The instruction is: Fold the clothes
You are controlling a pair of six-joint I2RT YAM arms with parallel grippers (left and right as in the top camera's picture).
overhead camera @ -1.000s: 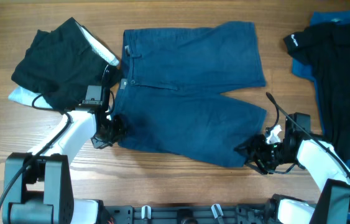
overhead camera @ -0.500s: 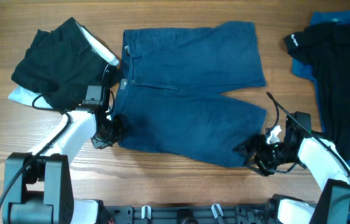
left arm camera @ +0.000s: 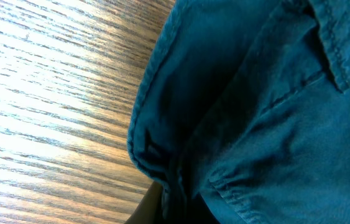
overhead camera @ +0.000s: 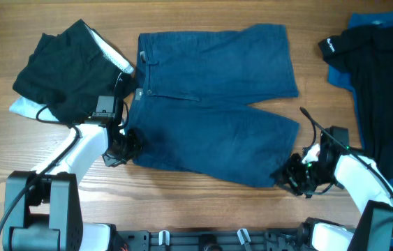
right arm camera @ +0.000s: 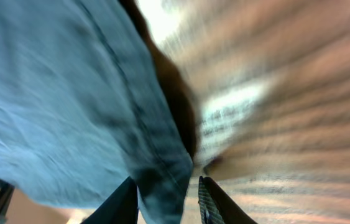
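Note:
The dark navy shorts [overhead camera: 217, 111] lie spread flat in the middle of the table, waistband to the left and legs pointing right. My left gripper [overhead camera: 126, 146] is at the near corner of the waistband. In the left wrist view [left arm camera: 175, 208] it is shut on a bunched fold of the shorts [left arm camera: 255, 93]. My right gripper [overhead camera: 289, 178] is at the near leg's hem corner. In the right wrist view [right arm camera: 165, 202] its fingers [right arm camera: 124, 202] stand apart, with the hem of the shorts [right arm camera: 56, 93] between them.
A black garment [overhead camera: 67, 66] with a white lining lies at the far left. A black garment with a white logo [overhead camera: 384, 84] lies at the right on a royal-blue cloth [overhead camera: 337, 75]. The wooden table [overhead camera: 210, 14] shows around them.
My right gripper has shifted slightly right and toward the near edge at the hem corner. The left arm and the shorts have not visibly moved.

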